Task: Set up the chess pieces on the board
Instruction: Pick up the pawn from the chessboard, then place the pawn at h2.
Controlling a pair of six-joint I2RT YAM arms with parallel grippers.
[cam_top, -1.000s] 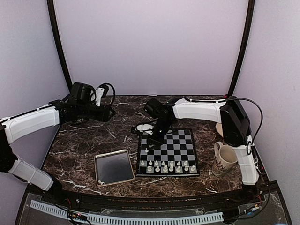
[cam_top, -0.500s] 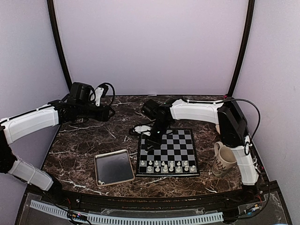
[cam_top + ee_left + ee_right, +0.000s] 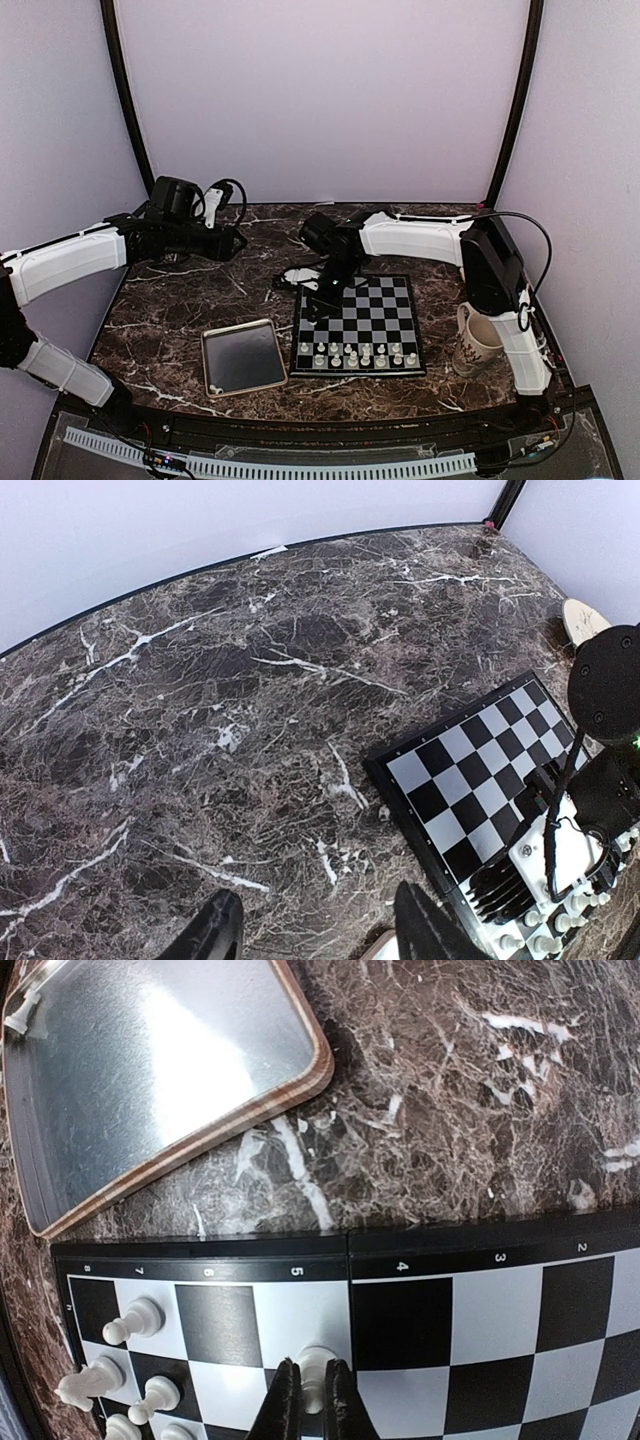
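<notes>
From above, the board (image 3: pixel 372 312) is lying on the dark marble table (image 3: pixel 180 300), between a silver tray (image 3: pixel 243 357) on its left and a patterned mug (image 3: pixel 478 340) on its right. The chess pieces (image 3: pixel 357 353) are standing in the board's two nearest rows. The right arm is reaching across so that the right end effector (image 3: pixel 318 304) is hanging over the board's far left corner. The left end effector (image 3: pixel 234 243) is hovering over the far left of the table, well apart from the board.

In the left wrist view, the left end effector (image 3: pixel 320 935) is showing two dark fingers (image 3: pixel 215 935) spread apart with nothing between them, above bare marble. The board (image 3: pixel 470 780) is lying to the lower right, partly covered by the right arm.

In the right wrist view, the right end effector (image 3: pixel 310 1405) is pinching a white piece (image 3: pixel 316 1368) between nearly closed fingers (image 3: pixel 285 1405). That piece is standing on a light square in the edge row, at the column marked 5. Five more pieces (image 3: pixel 135 1320) are standing at the board's (image 3: pixel 480 1330) left. One small white figure (image 3: pixel 18 1015) is lying in the tray (image 3: pixel 300 1070), just beside the board.
</notes>
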